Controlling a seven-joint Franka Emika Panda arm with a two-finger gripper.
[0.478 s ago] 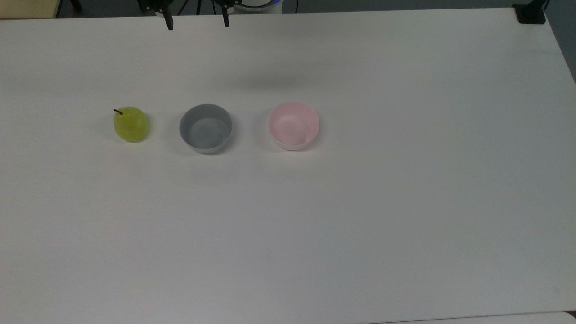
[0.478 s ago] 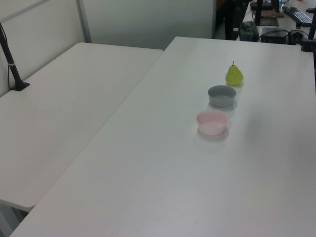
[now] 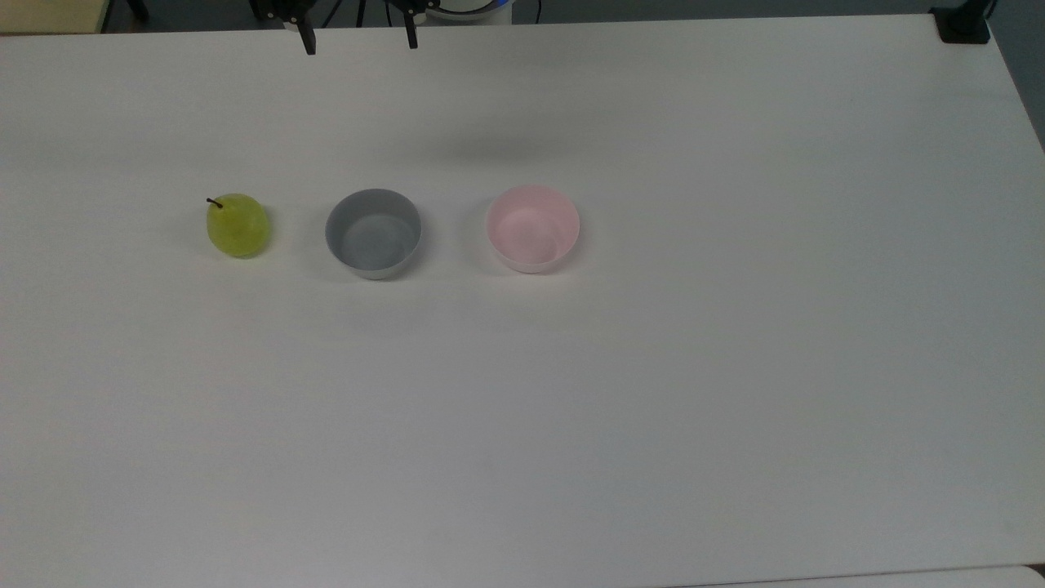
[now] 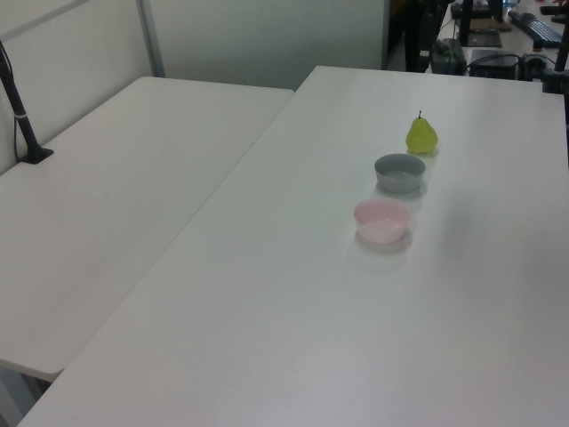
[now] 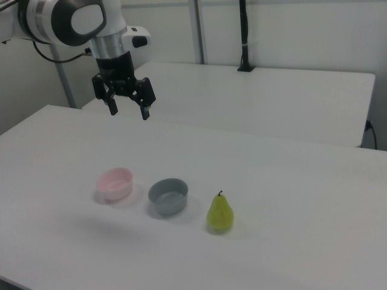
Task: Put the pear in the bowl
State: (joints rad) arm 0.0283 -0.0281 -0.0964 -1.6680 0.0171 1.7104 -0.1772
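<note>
The gripper [image 5: 129, 111] hangs high above the table [image 3: 653, 408], fingers spread apart and holding nothing. Taking the grey bowl [image 3: 374, 233] as reference, the bowl [image 3: 532, 228] stands near it on the top view's right, and the pear [image 3: 237, 224] stands upright on the opposite side.

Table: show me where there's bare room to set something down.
The table is bare across the top view's lower half and right of the pink bowl. The crowded strip is the row of pear, grey bowl and pink bowl, with narrow gaps between.
</note>
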